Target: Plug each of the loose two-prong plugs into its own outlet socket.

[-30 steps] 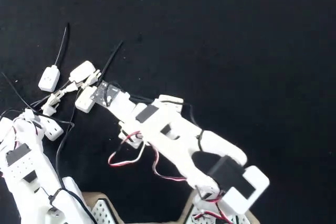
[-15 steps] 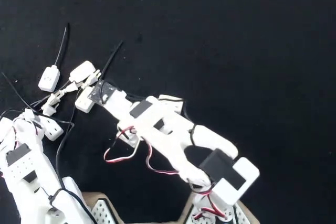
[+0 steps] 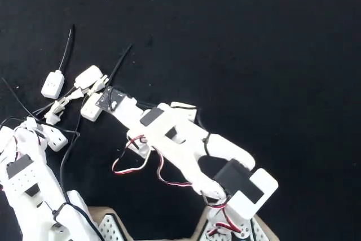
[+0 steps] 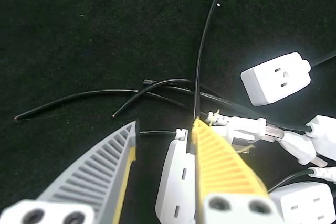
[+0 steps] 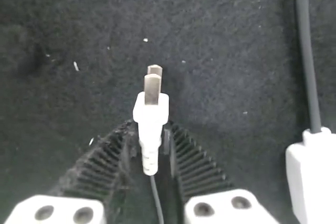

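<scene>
In the right wrist view my right gripper (image 5: 150,129) is shut on a white two-prong plug (image 5: 150,103), prongs pointing away over the black mat. In the high view the right gripper (image 3: 105,99) sits right beside a white outlet socket (image 3: 91,108). My left gripper (image 4: 165,124) is open, with a white socket (image 4: 177,179) lying against the inside of its yellow finger (image 4: 223,163). Farther off lie another socket (image 4: 275,78) and two loose white plugs (image 4: 239,128) (image 4: 299,146) among black cords. The left arm (image 3: 22,173) stands at the table's near left.
Two more sockets (image 3: 52,84) (image 3: 88,76) lie at the left of the mat, with thin black cords (image 3: 66,46) running off from them. A socket with a grey cable (image 5: 311,174) lies close to the right gripper. Red and white servo wires (image 3: 135,165) hang under the right arm.
The right arm has shifted a little to the left, carrying the plug slightly closer to the cluster of sockets. The left arm has stayed still.
</scene>
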Available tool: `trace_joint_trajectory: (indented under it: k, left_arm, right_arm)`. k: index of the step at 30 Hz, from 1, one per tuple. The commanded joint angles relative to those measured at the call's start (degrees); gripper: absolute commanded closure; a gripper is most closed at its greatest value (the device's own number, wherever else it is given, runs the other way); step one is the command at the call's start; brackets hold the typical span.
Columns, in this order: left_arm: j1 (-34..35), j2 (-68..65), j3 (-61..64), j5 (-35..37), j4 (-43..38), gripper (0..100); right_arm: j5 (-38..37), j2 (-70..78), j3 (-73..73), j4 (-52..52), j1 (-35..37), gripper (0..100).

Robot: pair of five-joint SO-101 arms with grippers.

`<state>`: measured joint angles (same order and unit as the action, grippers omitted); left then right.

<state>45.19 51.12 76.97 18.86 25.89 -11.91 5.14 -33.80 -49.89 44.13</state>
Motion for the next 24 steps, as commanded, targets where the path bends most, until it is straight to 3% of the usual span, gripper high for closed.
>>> trace_joint_trajectory:
  k: [1, 5, 17, 21, 24]
  left_arm:
    - [0.5, 1.1, -1.5, 0.4, -0.9, 83]
    - [0.5, 1.1, -1.5, 0.4, -0.9, 83]
    - [0.0, 1.1, -1.3, 0.4, -0.8, 83]
    - [0.1, 1.1, -1.2, 0.4, -0.7, 83]
    - [0.4, 1.1, -1.2, 0.4, -0.6, 83]
  right_arm:
    - [0.0, -8.0, 2.2, -4.8, -1.2, 98.8]
    - [-3.3, -15.3, 1.8, -10.9, -4.7, 98.8]
    - [-34.7, -33.4, 19.6, -42.3, -14.2, 98.8]
    - [-40.0, -33.9, 10.0, -40.5, -14.2, 98.8]
    - [-39.8, -33.9, -5.6, -28.0, -14.2, 98.8]
